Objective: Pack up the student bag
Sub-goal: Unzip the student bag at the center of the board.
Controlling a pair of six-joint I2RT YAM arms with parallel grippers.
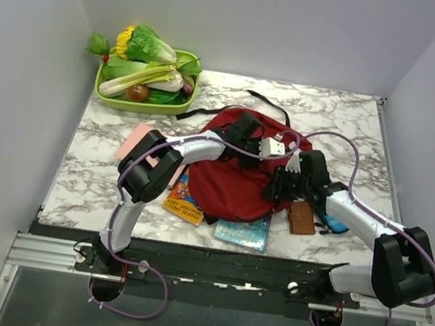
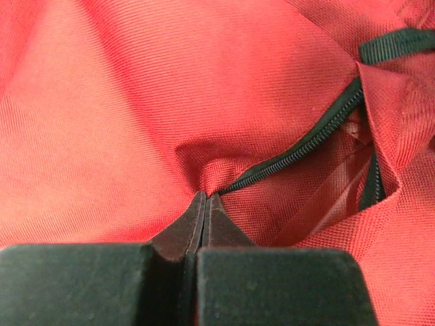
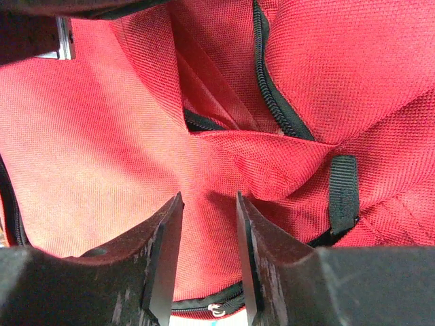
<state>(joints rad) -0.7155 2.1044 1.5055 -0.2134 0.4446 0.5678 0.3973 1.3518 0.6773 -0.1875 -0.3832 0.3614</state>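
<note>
The student bag (image 1: 236, 178) lies slumped flat in the middle of the table, under both wrists. The left gripper (image 2: 205, 198) is clenched on it, its tips nipping a small peak of red cloth right where the black zipper (image 2: 299, 153) ends. From those tips the zipper runs away up and to the right, and beyond it the seam gapes to show paler lining. That pinch looks meant to anchor or lift one lip of the opening so the mouth can be spread. The right gripper (image 3: 209, 204) comes at the bag from the other side with its jaws partway apart. Red fabric shows flat in the gap and nothing is visibly clamped, so I judge it released and poised just short of the opposite lip. A black webbing loop (image 3: 343, 190) sits off to the right of its fingers, with the open seam straight ahead. Packing proper looks not yet begun. An orange book (image 1: 185, 203), a teal book (image 1: 241, 234) and a brown wallet (image 1: 302, 218) lie on the table at the bag's front edge, between the arms, and a pink pad (image 1: 133, 144) lies under the left elbow. The surface is a white, grey-veined marble table (image 1: 91, 185). A green tray (image 1: 132, 106) of toy vegetables sits far beyond the left gripper, and plain pale walls (image 1: 14, 100) enclose three sides.
</note>
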